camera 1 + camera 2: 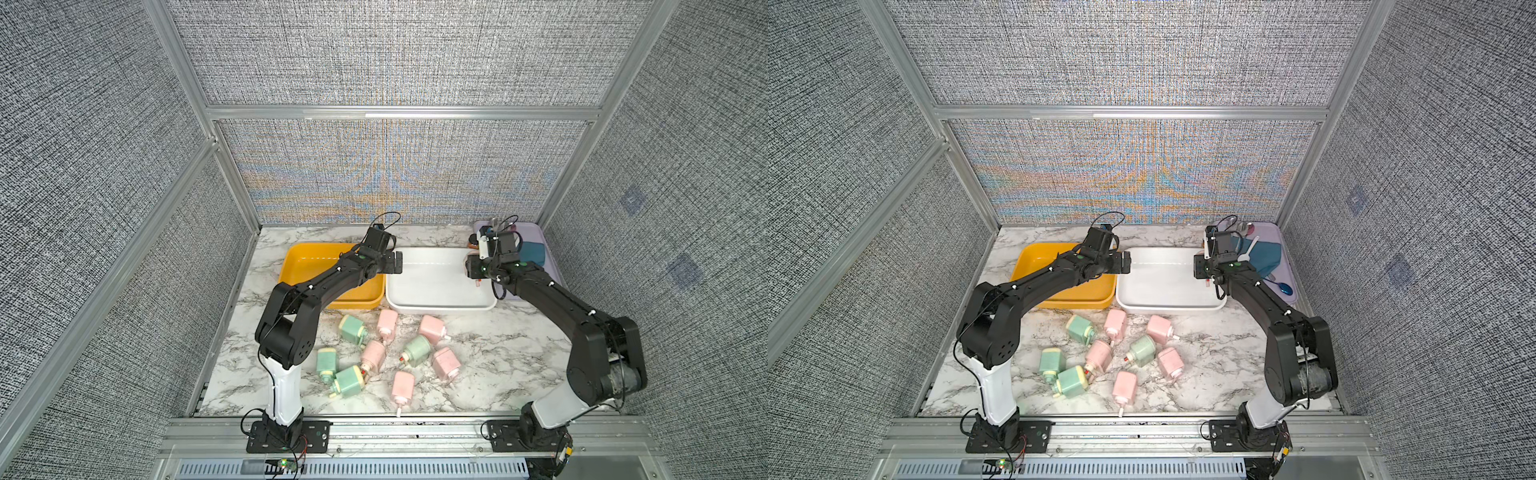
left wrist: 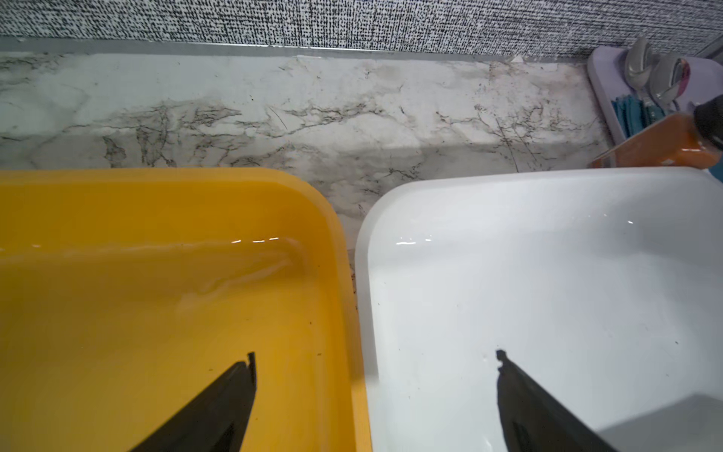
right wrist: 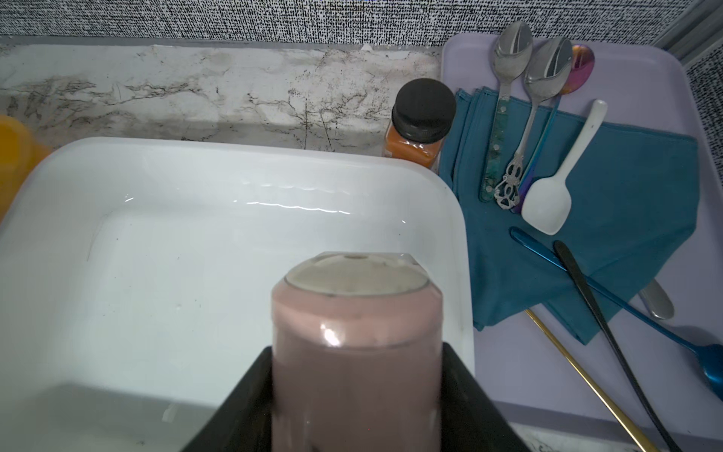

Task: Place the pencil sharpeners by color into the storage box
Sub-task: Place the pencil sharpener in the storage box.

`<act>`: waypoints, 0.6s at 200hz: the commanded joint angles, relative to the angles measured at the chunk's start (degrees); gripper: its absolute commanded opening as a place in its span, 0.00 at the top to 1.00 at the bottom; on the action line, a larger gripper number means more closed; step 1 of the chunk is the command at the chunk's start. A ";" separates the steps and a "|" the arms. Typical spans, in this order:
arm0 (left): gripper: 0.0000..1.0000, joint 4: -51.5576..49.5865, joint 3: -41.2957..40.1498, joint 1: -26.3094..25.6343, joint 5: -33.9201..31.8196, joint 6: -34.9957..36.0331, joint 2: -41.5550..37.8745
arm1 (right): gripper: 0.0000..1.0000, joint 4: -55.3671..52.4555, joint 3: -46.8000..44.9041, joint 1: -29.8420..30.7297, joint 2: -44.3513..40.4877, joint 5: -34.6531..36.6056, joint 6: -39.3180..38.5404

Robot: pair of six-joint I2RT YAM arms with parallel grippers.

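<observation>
the right gripper [image 3: 358, 346] has its fingers [image 3: 473, 395] clamped on the two sides of a pink sharpener [image 3: 354, 313], whose cream end points away from the wrist. the block hangs above the white box [image 3: 156, 235], close to the box's right wall. in both top views this gripper [image 1: 473, 270] [image 1: 1202, 270] sits over the right rim of that box [image 1: 436, 291], and it hides most of the block.

just past the box's far right corner stands a jar [image 3: 422, 117] with orange contents and a dark lid. beside the jar lies a lilac tray [image 3: 645, 66] holding a blue cloth [image 3: 626, 188] and several spoons [image 3: 547, 203].

the left gripper [image 2: 375, 355] has its fingers [image 2: 219, 411] spread wide, with nothing between them. one finger is over the yellow box [image 2: 156, 313] and the other is over the white box [image 2: 547, 293]. the gripper hovers over the seam where the two boxes stand side by side, almost touching. a top view shows the left gripper [image 1: 392, 264] at that same seam, with the yellow box [image 1: 307, 266] to its left.

nine sharpeners [image 1: 373, 355] lie on their sides on the table [image 1: 498, 353], in front of the boxes and between the arms. five are pink and four are green. two green ones lie close together near the left arm.
</observation>
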 commanded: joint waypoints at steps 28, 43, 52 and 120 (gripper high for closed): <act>0.01 -7.45 7.82 0.18 -1.83 -1.68 6.22 | 0.66 -0.65 3.17 -0.12 5.11 2.49 0.16; 0.01 -8.25 8.55 0.18 -2.23 -1.85 6.90 | 0.66 -1.15 4.06 -0.43 6.78 2.98 0.33; 0.01 -8.67 8.75 0.26 -2.98 -2.09 7.14 | 0.65 -1.54 4.67 -0.64 7.93 3.20 0.38; 0.01 -10.85 9.66 0.89 -2.19 -4.79 8.87 | 0.61 -5.14 12.17 -1.52 15.07 3.59 0.67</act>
